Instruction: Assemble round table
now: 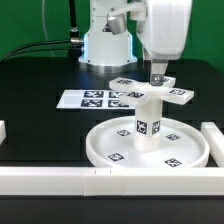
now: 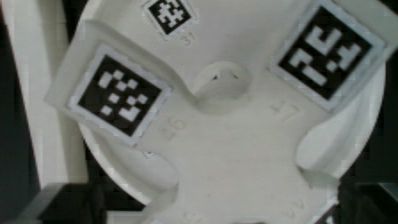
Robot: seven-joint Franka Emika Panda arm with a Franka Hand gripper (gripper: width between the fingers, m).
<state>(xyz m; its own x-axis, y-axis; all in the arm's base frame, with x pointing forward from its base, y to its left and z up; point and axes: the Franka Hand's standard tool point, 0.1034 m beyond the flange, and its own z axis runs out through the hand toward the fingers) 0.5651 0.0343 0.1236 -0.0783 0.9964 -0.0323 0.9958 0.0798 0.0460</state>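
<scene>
The large rimmed round disc (image 1: 108, 148) lies on the black table near the front. The short cylindrical leg (image 1: 147, 128) stands upright at its middle, tags on its side. The four-armed cross-shaped foot (image 1: 146, 92) rests on top of the leg. My gripper (image 1: 159, 74) hangs just over the foot's middle and is open. In the wrist view the foot (image 2: 222, 120) fills the picture, with its centre boss and tags showing. The foot's middle lies between my gripper's (image 2: 217, 208) dark fingers, with a gap on each side.
The marker board (image 1: 92, 98) lies flat behind the disc, toward the exterior view's left. Long white bars run along the front edge (image 1: 60, 180) and the right side (image 1: 214, 140). The robot's base (image 1: 108, 40) stands at the back.
</scene>
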